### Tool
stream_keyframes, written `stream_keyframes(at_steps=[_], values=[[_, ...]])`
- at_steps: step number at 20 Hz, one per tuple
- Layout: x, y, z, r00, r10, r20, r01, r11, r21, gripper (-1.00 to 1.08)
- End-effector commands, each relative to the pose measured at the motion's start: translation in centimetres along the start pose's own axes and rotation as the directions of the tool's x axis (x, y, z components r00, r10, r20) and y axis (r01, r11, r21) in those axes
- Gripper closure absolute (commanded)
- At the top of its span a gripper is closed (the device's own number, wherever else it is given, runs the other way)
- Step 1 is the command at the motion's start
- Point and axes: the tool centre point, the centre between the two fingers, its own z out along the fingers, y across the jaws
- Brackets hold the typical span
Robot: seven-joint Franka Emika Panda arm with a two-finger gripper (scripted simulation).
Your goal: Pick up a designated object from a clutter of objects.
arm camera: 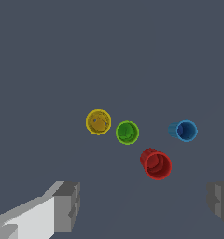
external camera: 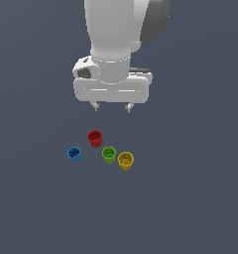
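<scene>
The small red cup (external camera: pixel 94 138) stands upright on the dark floor, at the back of the group of cups. It also shows in the wrist view (arm camera: pixel 157 164). The blue cup (external camera: pixel 74 154) is to its left in the exterior view, and the green cup (external camera: pixel 109 155) and yellow cup (external camera: pixel 125 160) are to its right and nearer the camera. My gripper (external camera: pixel 111 107) is open and empty, well above the cups and slightly behind the red one. Its two fingers (arm camera: pixel 67 205) show wide apart in the wrist view.
The blue cup (arm camera: pixel 185 130), green cup (arm camera: pixel 127 132) and yellow cup (arm camera: pixel 98 122) stand close by the red one in the wrist view. The green cup is the nearest neighbour. The floor (external camera: pixel 190 198) is a plain dark grey surface.
</scene>
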Motion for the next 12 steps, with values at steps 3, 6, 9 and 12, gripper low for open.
stream_keyframes(at_steps=[3, 6, 9, 12], values=[[0.0, 0.2, 0.0, 1.0, 0.001, 0.0, -0.001, 1.0, 0.001, -0.92], [-0.1, 0.9, -0.1, 1.0, 0.004, 0.001, -0.004, 1.0, 0.003, -0.92], [-0.2, 1.8, -0.2, 1.0, 0.008, 0.001, -0.008, 1.0, 0.006, -0.92], [-0.2, 2.2, -0.2, 1.0, 0.01, 0.001, -0.01, 1.0, 0.007, -0.92]])
